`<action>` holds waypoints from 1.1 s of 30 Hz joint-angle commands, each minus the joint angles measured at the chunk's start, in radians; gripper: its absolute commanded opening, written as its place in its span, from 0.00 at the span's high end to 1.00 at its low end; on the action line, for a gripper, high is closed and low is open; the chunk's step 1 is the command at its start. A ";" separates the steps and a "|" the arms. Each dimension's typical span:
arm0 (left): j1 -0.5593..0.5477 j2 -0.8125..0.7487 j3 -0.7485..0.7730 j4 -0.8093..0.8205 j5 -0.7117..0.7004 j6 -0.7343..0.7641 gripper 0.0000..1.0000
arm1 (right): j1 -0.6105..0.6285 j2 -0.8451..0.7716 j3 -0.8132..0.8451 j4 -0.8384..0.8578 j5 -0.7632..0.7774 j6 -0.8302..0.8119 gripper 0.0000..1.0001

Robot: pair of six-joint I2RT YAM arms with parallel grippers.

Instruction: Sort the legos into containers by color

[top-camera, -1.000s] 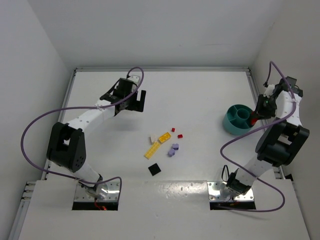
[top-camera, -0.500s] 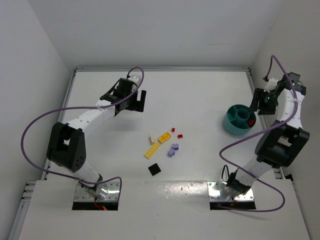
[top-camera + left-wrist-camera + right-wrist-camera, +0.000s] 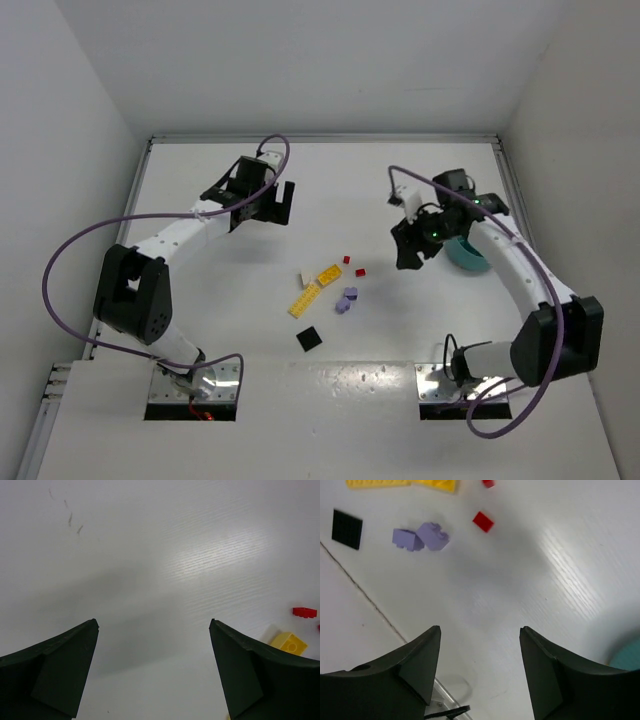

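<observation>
The left pincer (image 3: 283,200) hangs over the worktop (image 3: 200,290), fingers spread wide, gripping nothing. At centre lie the loose legos: a long yellow plate (image 3: 305,300), white brick (image 3: 304,276), yellow brick (image 3: 329,272), two red bricks (image 3: 347,259), pale purple bricks (image 3: 347,298) and a black square (image 3: 310,339). Right of them hovers the right pincer (image 3: 405,245), fingers apart and empty. The teal dish (image 3: 468,258) sits just beyond, partly hidden by that arm.

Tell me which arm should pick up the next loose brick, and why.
Probably the right. The right gripper hangs open and empty between the small red plastic brick and the round teal plastic dish. The left gripper, also open, sits farther off toward the back left.
</observation>
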 commanded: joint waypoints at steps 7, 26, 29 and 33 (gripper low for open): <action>0.087 -0.067 -0.012 -0.043 0.319 0.090 0.00 | 0.245 0.234 -0.056 0.263 0.016 -0.278 0.37; 0.323 -0.105 -0.041 -0.108 0.488 0.099 0.02 | 0.351 0.479 -0.097 0.533 0.093 -0.370 0.52; 0.332 -0.114 -0.041 -0.108 0.477 0.099 0.02 | 0.351 0.470 -0.124 0.558 0.122 -0.370 0.59; 0.332 -0.114 -0.050 -0.108 0.477 0.099 0.03 | 0.351 0.450 -0.159 0.584 0.122 -0.370 0.74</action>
